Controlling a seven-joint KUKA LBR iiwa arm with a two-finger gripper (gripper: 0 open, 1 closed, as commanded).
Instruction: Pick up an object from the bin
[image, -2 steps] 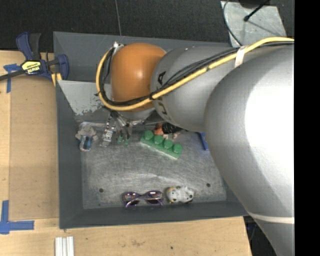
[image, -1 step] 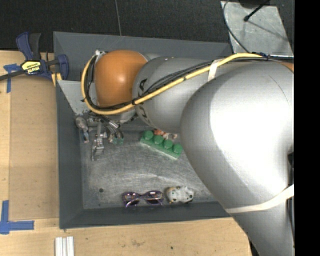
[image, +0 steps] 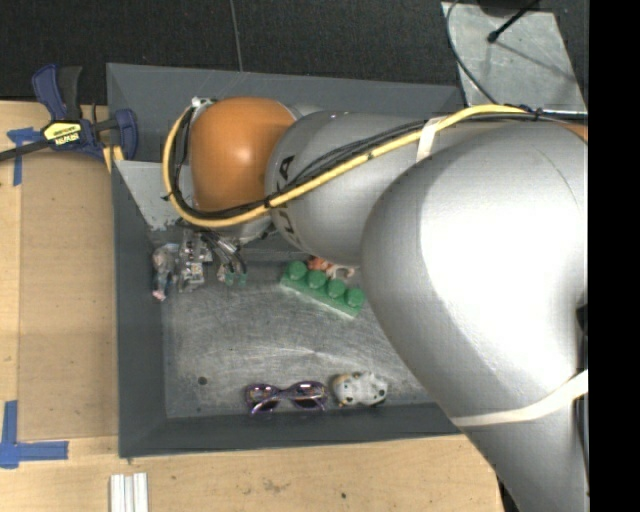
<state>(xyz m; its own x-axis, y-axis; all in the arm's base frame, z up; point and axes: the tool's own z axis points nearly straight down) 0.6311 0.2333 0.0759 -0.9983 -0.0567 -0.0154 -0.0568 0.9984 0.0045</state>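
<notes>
My gripper (image: 203, 258) hangs low at the bin's far left corner, just under the orange wrist cover and close to the left wall. A green toy block with round studs (image: 322, 286) lies to its right in the middle of the bin, apart from the gripper. A small pinkish thing (image: 320, 265) peeks out behind the block, mostly hidden by the arm. Along the near wall lie purple sunglasses (image: 287, 397) and a small whitish lumpy toy (image: 359, 390) beside them.
The thick arm covers the bin's right half and far side. Bare bin floor stretches between the gripper, the green block and the sunglasses.
</notes>
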